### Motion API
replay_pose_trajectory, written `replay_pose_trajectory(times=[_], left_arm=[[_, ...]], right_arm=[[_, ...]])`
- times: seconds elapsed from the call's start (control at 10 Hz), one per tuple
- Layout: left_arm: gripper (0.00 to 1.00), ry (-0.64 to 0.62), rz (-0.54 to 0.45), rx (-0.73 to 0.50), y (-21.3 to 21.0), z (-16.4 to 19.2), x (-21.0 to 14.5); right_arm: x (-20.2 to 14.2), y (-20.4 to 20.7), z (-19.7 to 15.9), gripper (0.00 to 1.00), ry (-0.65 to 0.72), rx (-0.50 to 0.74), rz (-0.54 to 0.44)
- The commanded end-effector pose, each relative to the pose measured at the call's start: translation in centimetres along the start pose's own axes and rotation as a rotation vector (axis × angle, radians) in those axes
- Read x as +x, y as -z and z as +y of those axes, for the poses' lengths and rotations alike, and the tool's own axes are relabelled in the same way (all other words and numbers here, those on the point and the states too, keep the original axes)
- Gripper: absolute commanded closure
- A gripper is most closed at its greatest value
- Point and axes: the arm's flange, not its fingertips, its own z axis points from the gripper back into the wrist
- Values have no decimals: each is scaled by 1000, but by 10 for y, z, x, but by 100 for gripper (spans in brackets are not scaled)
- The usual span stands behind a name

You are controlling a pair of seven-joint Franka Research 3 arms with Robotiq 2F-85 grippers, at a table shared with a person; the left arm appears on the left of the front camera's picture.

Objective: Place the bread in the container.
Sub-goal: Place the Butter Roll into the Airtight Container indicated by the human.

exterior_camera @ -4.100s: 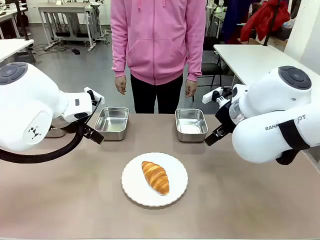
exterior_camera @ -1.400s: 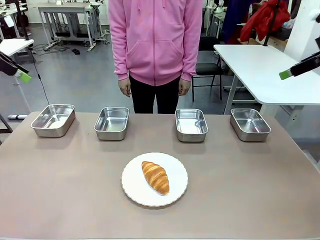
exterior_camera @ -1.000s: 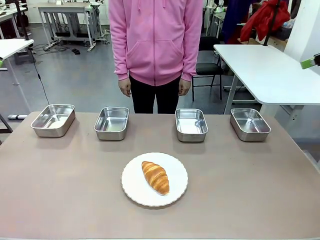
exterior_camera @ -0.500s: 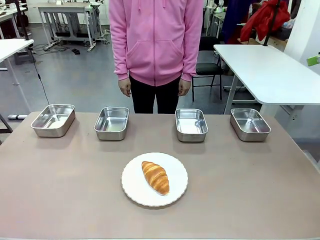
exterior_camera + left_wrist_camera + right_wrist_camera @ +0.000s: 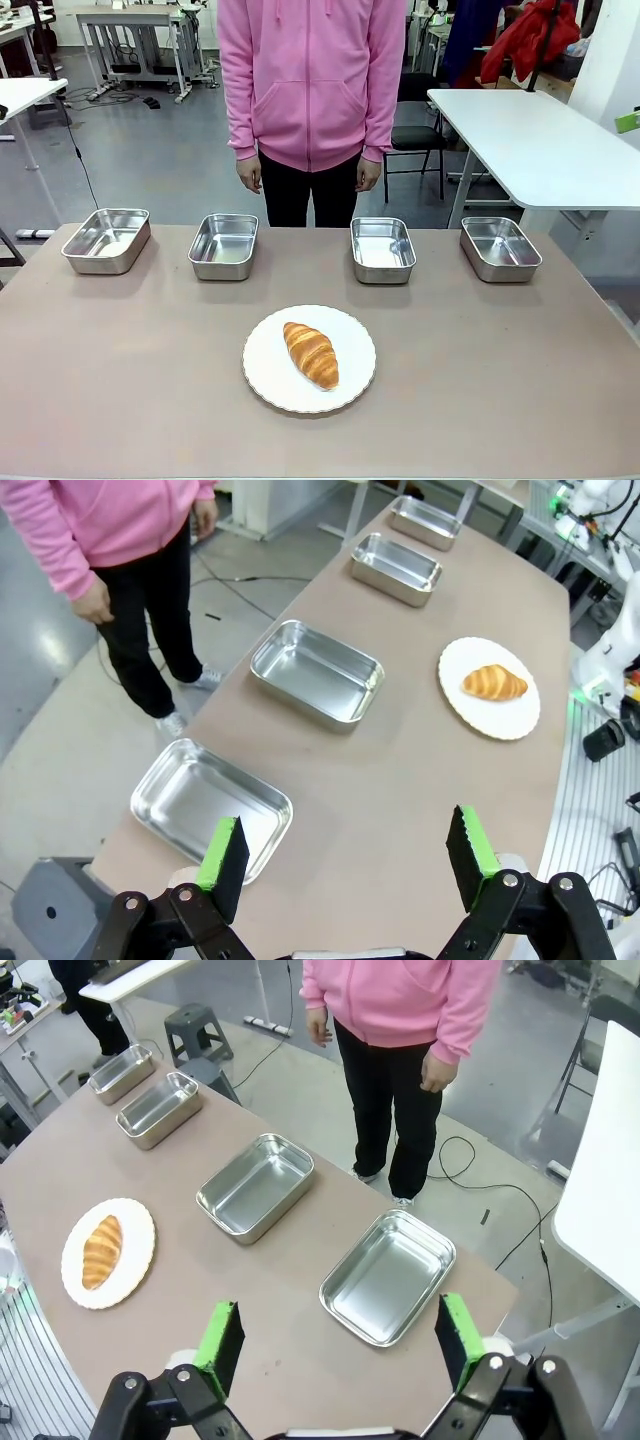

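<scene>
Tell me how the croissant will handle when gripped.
The croissant looks puffy and baked golden, so it is probably light and easily crushed. Its ridged crust likely resists slipping. Lying flat on the plate, it seems unlikely to roll.

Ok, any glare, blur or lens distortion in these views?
Front view: sharp, evenly lit, faint shadow under the plate, pale sheen in the right-middle tray. Left wrist view: wide-angle stretch, bright glints in the far-left tray. Right wrist view: no blur, mild reflections in the far-right tray.

No lettering, label, brand, number or sign can be read anywhere.
</scene>
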Motion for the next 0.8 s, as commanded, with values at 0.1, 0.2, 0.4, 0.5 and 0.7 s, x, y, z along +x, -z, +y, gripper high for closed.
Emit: replay_pose_trajectory(times=[0.1,0.2,0.4,0.5,0.7], left_arm=[[0,13,-2,-2,-1,-1,-1],[0,13,-2,-2,-1,-1,-1],[0,13,-2,-2,-1,-1,-1],[0,13,-2,-2,-1,-1,-1],[0,13,-2,-2,-1,-1,-1]], right_arm=[[1,-2,3,0,-9,-6,-7],[1,-2,3,0,-9,-6,-7],[1,-2,3,0,-9,-6,-7],[1,-2,3,0,-9,-6,-7],[1,-2,3,0,-9,-6,-7]])
